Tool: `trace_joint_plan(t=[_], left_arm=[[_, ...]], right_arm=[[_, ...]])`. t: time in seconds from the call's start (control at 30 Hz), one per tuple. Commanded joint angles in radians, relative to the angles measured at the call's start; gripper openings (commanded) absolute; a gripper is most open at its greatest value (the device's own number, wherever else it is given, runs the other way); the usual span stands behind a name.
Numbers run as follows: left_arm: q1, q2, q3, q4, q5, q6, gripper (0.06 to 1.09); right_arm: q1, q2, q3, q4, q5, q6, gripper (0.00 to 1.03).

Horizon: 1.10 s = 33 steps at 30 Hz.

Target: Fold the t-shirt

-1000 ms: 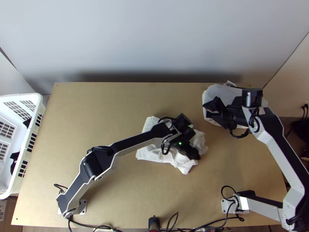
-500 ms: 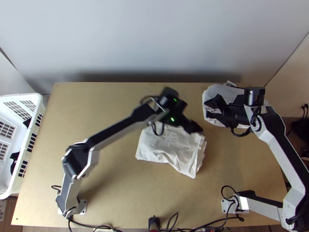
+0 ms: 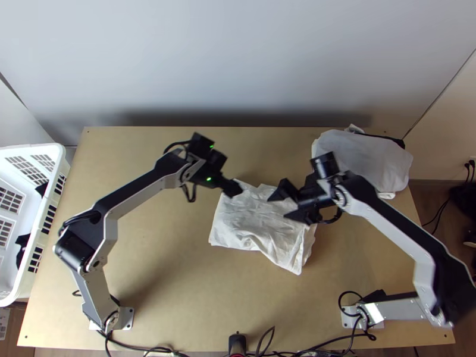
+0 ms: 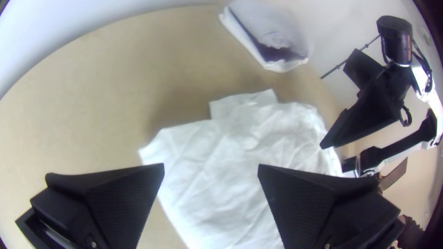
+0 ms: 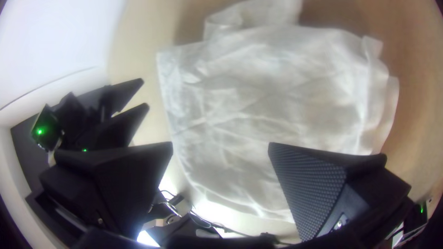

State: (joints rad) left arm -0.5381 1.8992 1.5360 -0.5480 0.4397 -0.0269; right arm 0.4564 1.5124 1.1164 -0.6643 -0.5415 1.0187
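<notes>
since both grippers are open and empty, you can still pick your corners. left gripper (image 4: 211, 167) has its fingers spread by the far left corner of the t-shirt (image 3: 256, 232); right gripper (image 5: 221, 144) is spread wide over the far right part. can't tell if either one touches cloth.

shirt lies mid-table (image 3: 149, 196), a bit right of center, in a rough packet with stacked layers along one edge. wrinkled on top, small flap (image 4: 242, 103) sticking out. the step looks like tidying or one more fold, with the main folding probably mostly done.

how i'd do it: come down flat, one finger under the whole layer stack, close gently, lift just enough to clear. pinch only the top layer and the packet likely opens up. tuck the flap before you fold. pull the edge taut between both grippers, lay it over slowly, press out the creases. watch the spacing, your two grippers are near each other.

direction: long axis runs roughly side to side, slanted, left end farther from you, right end nearer. near right corner points toward you. can't tell which end is the neck, so don't count on it for alignment.
</notes>
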Motion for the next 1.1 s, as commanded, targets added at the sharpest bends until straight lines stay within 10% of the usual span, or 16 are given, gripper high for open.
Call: trace_joint_plan(t=[0.0,0.3,0.83,1.07], left_arm=[[0.056,-0.045,-0.197,0.051,-0.078,0.091,1.04],[0.033,-0.057,-0.24,0.111,-0.082,0.076,1.04],[0.013,-0.192,-0.254,0.089,-0.081,0.065,1.04],[-0.011,-0.203,-0.254,0.099,-0.081,0.059,1.04]], right_arm=[[-0.038,0.177,-0.036,-0.004,-0.063,0.026,0.96],[-0.167,0.378,-0.026,-0.008,-0.063,-0.06,0.97],[-0.383,-0.044,-0.036,-0.175,-0.192,-0.066,0.96],[-0.585,-0.044,-0.175,-0.276,-0.242,-0.502,0.97]])
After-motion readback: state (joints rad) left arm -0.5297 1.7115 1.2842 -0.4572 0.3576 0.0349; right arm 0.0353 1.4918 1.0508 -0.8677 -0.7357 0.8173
